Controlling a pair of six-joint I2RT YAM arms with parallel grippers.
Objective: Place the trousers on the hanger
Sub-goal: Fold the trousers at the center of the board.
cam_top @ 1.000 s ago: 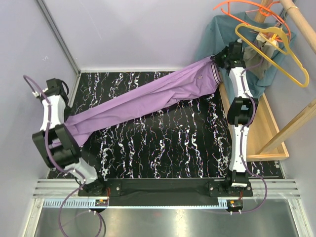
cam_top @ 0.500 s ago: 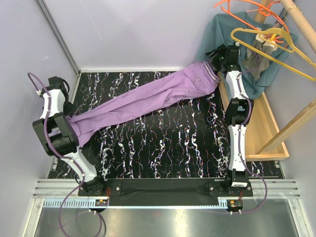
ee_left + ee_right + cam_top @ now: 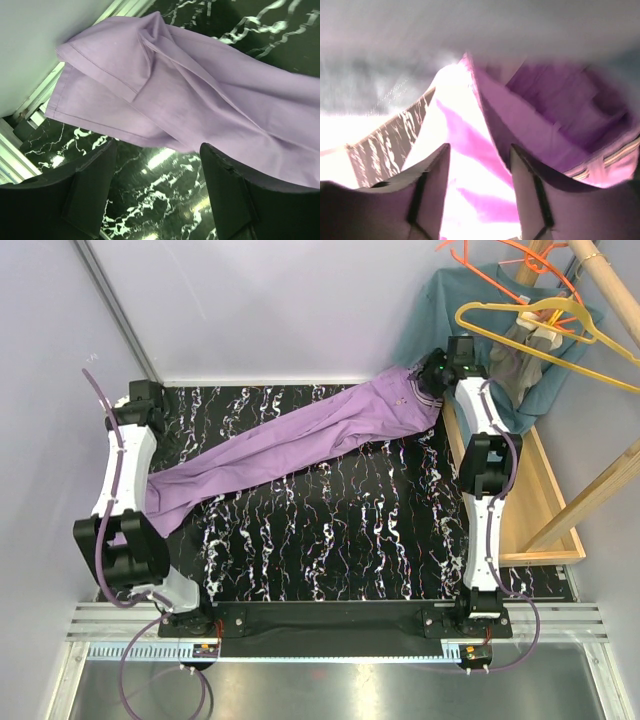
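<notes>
Diagonally, trousers [image 3: 300, 440] lie on black marbled table [image 3: 330, 550] between pale walls [image 3: 260, 310]

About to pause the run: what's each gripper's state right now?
Left gripper: open, holding nothing; the trousers lie beyond it.
Right gripper: open, nothing held; blurred view, trousers just ahead.

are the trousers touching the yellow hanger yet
Apart. The top view shows the trousers lying on the table, while the hanger hangs further right, with the teal shirt showing between them.
</notes>
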